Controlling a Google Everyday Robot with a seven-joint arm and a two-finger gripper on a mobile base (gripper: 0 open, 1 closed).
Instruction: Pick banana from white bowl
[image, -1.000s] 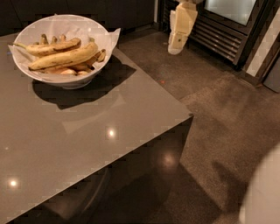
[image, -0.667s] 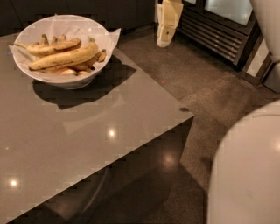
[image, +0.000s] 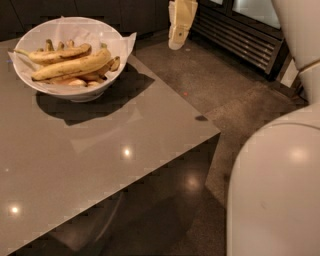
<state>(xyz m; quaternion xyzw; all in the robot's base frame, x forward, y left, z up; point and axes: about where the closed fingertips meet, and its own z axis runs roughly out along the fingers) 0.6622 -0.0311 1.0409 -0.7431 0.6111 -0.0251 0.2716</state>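
Banana (image: 75, 65) in white bowl (image: 75, 93), hand (image: 176, 42) well apart, over the floor (image: 235, 95).

Gripper (image: 176, 41) hangs top centre above the floor (image: 225, 95), right of the white bowl (image: 75, 93) — open air between them, only the paper lining (image: 128, 43) jutting past the rim. Banana (image: 75, 66) lies atop the heap, uncovered from above; other bananas (image: 56, 54) crowd beside it. Robot's bulky white arm (image: 280, 195) fills the right side.

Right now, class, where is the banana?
Upper left, the banana lies in the white bowl on the grey table's far corner; the tool hangs top centre.
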